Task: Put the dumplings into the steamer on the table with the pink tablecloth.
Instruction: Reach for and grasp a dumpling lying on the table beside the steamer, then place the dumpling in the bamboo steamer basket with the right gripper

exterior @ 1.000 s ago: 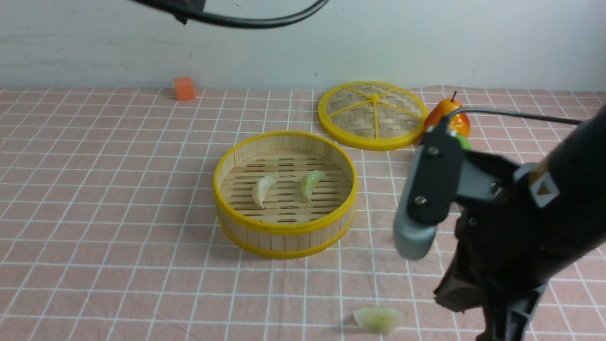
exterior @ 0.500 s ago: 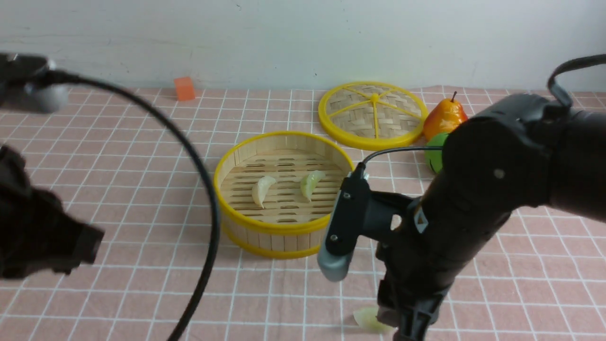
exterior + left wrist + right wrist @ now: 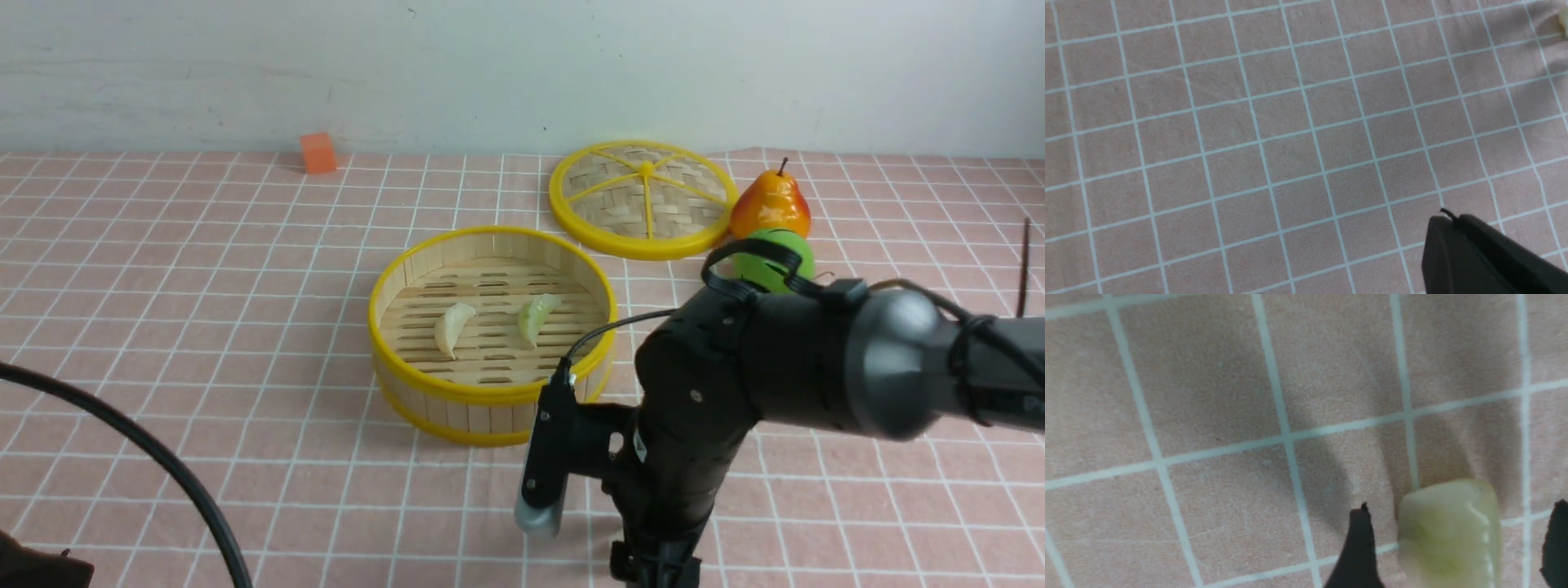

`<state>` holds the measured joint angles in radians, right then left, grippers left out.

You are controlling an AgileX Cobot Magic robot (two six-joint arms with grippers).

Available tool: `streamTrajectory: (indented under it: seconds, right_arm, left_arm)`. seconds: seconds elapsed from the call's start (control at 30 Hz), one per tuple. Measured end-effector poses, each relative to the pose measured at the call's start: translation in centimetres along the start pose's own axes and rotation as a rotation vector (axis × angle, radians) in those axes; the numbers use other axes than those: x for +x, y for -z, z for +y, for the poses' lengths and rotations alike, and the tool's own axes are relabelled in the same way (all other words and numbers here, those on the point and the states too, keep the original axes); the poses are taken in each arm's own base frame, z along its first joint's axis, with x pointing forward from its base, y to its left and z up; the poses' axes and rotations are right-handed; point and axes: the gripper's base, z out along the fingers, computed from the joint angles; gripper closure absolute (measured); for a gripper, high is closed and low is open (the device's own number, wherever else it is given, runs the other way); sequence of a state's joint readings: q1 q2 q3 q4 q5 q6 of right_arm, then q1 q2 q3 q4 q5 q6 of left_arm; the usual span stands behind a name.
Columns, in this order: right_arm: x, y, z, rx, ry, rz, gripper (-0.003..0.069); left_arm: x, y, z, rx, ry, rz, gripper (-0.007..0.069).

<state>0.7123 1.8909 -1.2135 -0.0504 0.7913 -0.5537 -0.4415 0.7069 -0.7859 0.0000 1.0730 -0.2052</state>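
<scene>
While a pale dumpling lies lengthwise between the right gripper's parted jaws, pointing up the right wrist view, the left gripper's are closed.

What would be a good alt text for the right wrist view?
A pale green dumpling lies on a pink tablecloth with white grid lines, between the dark, blurred, open fingertips of the right gripper, which do not touch it.
</scene>
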Motion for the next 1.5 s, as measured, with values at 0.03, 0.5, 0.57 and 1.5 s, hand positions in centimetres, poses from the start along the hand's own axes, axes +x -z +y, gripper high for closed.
streamTrajectory:
  seconds: [0.03, 0.5, 0.57, 1.5]
  right_arm:
    - [0.1, -0.6, 0.0, -0.002, 0.009, 0.018, 0.0151]
    - [-1.3, 2.4, -1.3, 0.001, 0.007, 0.112, 0.0404]
    - [-2.9, 4.7, -2.4, 0.043, -0.050, 0.043, 0.0404]
    - [-12.4, 0.0, -8.8, 0.190, -0.497, -0.287, 0.0391]
  left_arm:
    - [0.0, 0.0, 0.0, 0.002, 0.000, -0.007, 0.0638]
    - [-0.7, 0.1, -0.1, 0.016, 0.000, -0.075, 0.0638]
    - [-0.7, 0.1, -0.1, 0.017, 0.000, -0.082, 0.0638]
    - [-1.0, 0.1, -0.2, 0.018, -0.003, -0.110, 0.0638]
